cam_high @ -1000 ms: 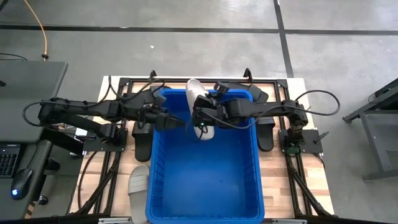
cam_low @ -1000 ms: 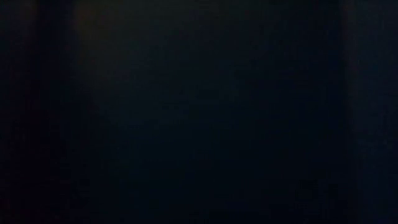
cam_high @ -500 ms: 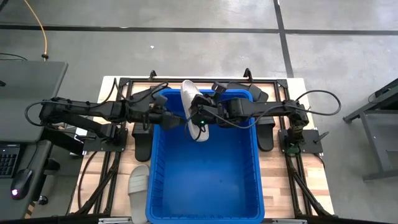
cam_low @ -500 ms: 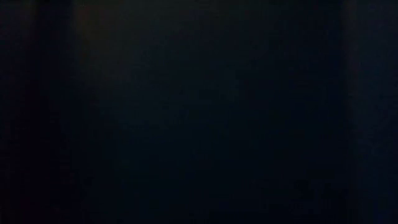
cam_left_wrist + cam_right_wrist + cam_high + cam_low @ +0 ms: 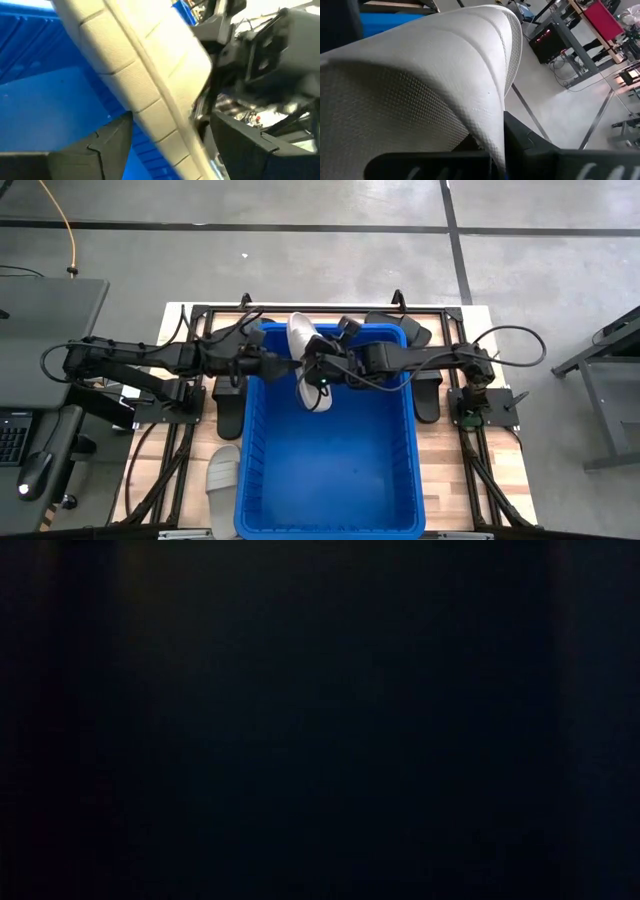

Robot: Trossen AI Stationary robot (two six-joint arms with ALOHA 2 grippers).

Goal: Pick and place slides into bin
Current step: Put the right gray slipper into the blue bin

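I had the white slide (image 5: 306,360) up in the air over the far end of the bin (image 5: 330,480), both arms meeting on it from either side. My right gripper (image 5: 322,372) was pinched tight on the thin edge of its strap, which is why the sandal hung tilted, its toe poking out past the bin's far rim rather than lying flat. My left gripper (image 5: 283,368) sat against the slide's other side with its jaws spread wide, the ribbed sole (image 5: 145,85) running between the fingers (image 5: 107,145); I judged it was there to steady or take over the sandal, though from the left wrist view I could not tell whether the pads actually pressed it. A second white slide (image 5: 222,477) lay on the table just beside the bin's left wall, and black slides (image 5: 229,408) waited near the arm bases. I could read no brand or writing on anything; the low view was black.
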